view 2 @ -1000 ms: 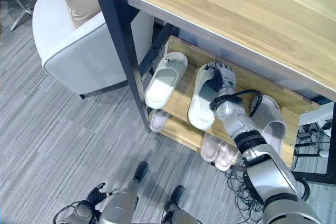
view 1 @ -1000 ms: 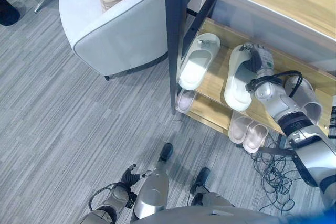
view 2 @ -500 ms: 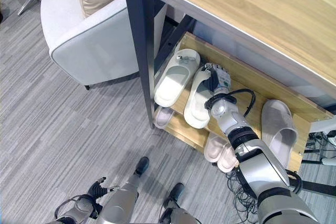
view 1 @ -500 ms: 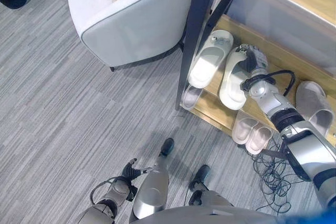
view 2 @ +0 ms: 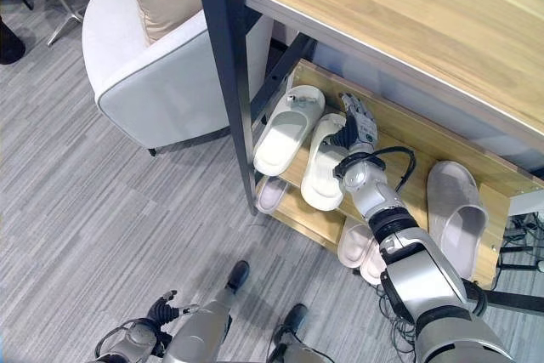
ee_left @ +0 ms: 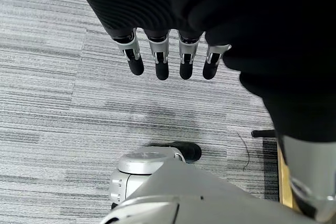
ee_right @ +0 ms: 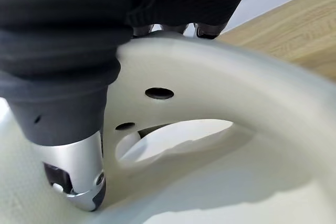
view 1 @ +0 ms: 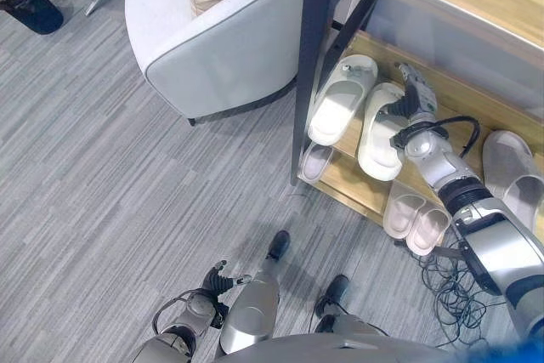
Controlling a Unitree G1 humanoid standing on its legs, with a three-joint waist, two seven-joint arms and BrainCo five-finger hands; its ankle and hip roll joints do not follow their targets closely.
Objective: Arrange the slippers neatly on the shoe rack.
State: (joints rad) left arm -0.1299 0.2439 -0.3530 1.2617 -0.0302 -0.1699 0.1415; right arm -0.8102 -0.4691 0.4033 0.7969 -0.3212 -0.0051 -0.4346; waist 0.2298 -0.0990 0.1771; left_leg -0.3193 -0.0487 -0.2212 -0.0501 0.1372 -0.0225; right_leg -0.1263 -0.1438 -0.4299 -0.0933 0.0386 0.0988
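cream slipper shifted beside its mate (two) | right robot hand opened, letting go of strap

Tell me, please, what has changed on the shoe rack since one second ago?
The right hand slid the white slipper it gripped leftward along the upper shelf, closing the gap to the other white slipper; they now lie side by side. The hand let go of the strap. The grey slipper, the pink pair below and the left hand stayed as they were.
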